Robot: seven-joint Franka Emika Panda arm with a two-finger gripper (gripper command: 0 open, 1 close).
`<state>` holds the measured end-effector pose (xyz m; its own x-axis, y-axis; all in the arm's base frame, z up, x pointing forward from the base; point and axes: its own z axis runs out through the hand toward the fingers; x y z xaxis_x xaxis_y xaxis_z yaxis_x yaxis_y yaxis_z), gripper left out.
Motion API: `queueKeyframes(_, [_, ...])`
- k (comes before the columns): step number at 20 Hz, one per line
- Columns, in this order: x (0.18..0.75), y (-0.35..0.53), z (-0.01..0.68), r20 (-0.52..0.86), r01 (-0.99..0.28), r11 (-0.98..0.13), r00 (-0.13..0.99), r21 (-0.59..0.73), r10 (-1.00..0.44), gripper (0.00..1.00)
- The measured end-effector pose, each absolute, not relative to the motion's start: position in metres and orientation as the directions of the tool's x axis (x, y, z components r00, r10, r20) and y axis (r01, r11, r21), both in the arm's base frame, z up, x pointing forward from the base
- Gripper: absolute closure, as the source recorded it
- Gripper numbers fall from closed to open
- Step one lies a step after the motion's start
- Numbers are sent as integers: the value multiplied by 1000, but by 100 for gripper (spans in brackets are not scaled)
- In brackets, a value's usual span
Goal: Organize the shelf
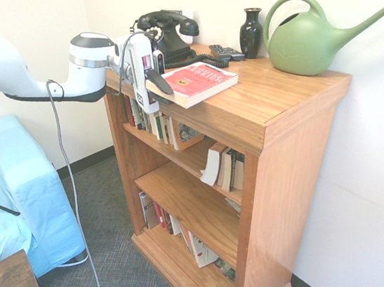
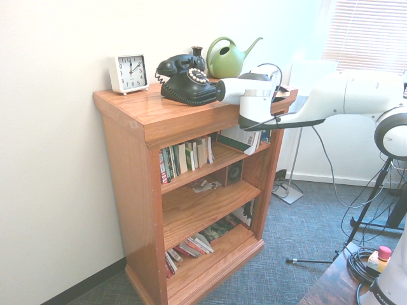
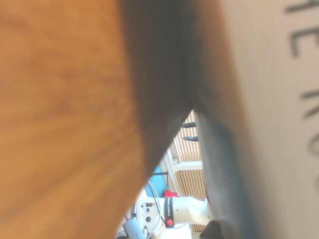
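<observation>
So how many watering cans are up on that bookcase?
1: the green watering can stands on the bookcase's top board, beside the black vase. I see no others there.

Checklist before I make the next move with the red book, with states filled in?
1. Tool at the red book's edge: ok.
2. Firm grip on the book: cannot tell; the closing point is too unclear.
3. Book wholly on the oak bookcase's top: not ok; its near corner juts past the front edge.
4. Book clear of the rotary telephone's coiled cord: cannot tell; they lie very close in the first exterior view.
5. Black vase and green watering can upright, apart from the book: ok.
6. Bottom-tier books standing straight: not ok; several lean.
</observation>
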<state>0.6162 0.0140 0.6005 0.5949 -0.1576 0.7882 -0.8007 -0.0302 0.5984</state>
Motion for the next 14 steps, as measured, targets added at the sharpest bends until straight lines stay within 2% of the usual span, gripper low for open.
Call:
queueKeyframes(9, [619, 17, 602, 793, -804, -67, 593, 590, -141, 100])
queueKeyframes(14, [595, 19, 646, 827, -842, -88, 540, 533, -155, 100])
